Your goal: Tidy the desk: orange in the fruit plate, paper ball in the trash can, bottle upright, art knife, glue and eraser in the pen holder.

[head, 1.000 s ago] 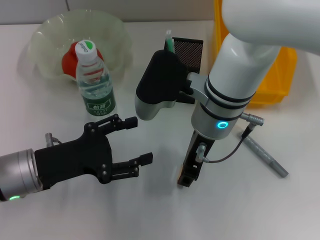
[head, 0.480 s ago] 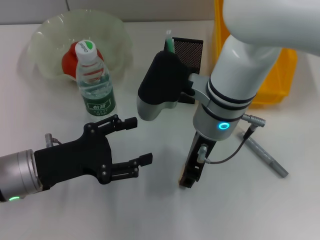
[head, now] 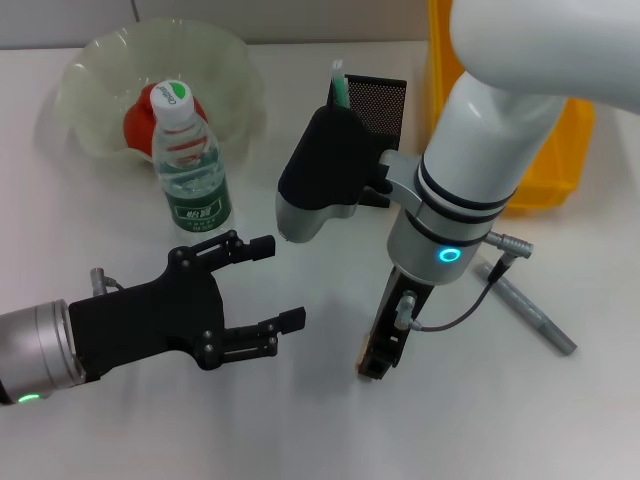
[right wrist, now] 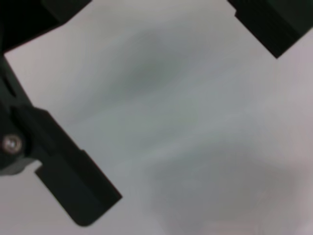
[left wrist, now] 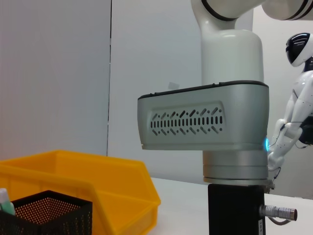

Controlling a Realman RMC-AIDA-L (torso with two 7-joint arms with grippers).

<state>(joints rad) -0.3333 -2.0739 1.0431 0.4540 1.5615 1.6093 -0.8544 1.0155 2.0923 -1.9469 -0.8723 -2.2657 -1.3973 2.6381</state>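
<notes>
Art knife remains on the counter; right gripper only edged left, jaws closed on a tan item; left gripper idles, jaws wide.

A white desk fills the view, with a small white humanoid figure standing beyond it.

On the surface stand one bottle, one fruit plate with a single orange in it, one pen holder and one trash can. One green-tipped stick pokes up from the pen holder, and one grey pen-shaped tool lies flat near the right arm. Two pincers show: the left pincer and the right pincer.
</notes>
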